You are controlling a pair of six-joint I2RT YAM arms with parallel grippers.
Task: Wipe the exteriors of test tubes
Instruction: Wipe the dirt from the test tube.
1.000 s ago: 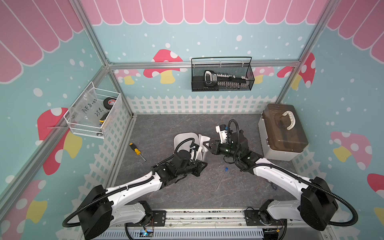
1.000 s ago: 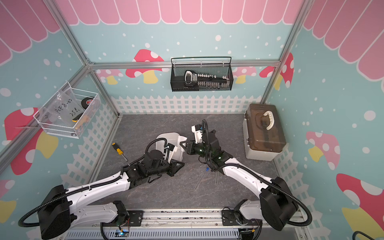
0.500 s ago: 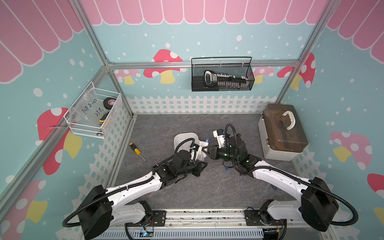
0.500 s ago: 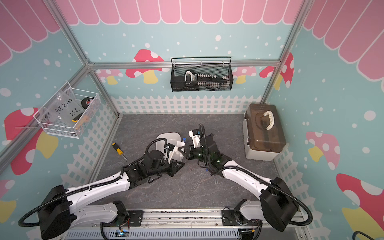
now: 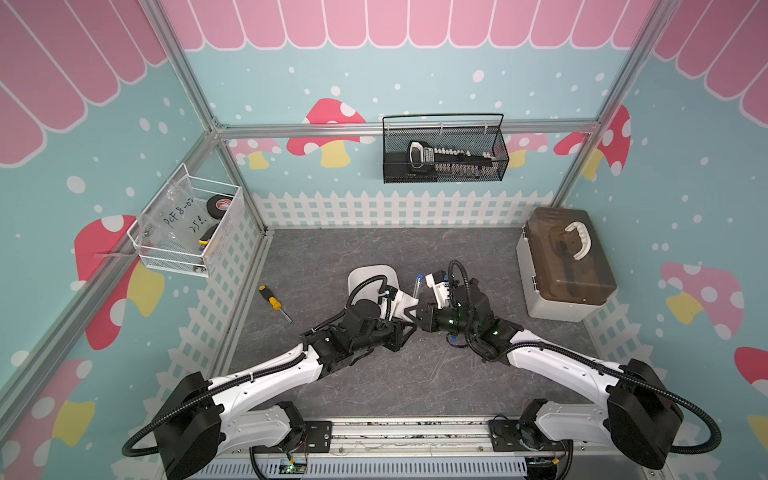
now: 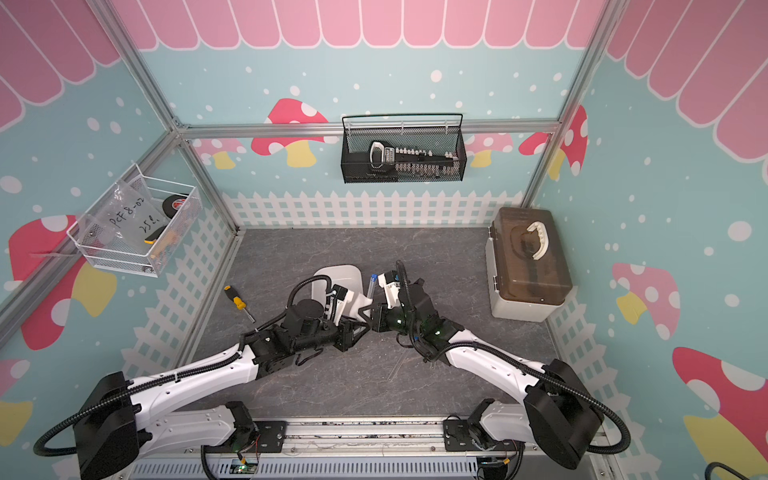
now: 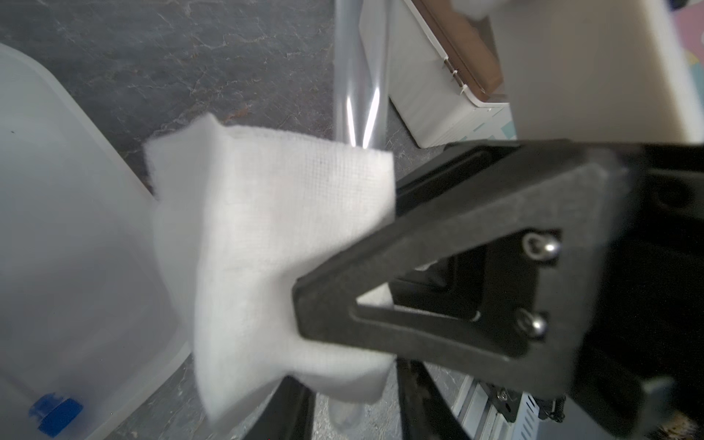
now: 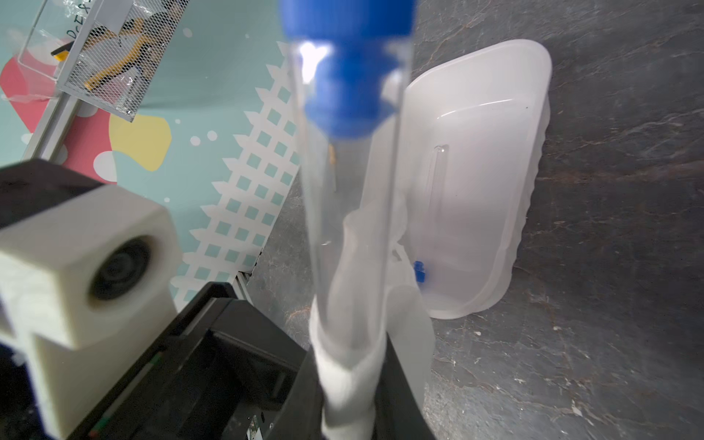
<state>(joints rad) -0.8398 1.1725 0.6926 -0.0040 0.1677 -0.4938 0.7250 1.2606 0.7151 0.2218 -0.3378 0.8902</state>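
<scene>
Test tube point(image 5: 417, 286) rises toward 12 o'clock from the right gripper point(image 5: 421, 309), which clamps its lower end, where white cloth point(image 7: 266, 247) wraps it; at 9 o'clock the left gripper point(image 5: 410, 313) meets the cloth, jaw state unclear

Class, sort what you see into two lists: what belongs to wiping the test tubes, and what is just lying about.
Belongs: raised test tube; white cloth; white tray; tube in the tray; loose tube lying flat.
Lying about: screwdriver; brown-lidded box; black mesh basket; white wire basket.
</scene>
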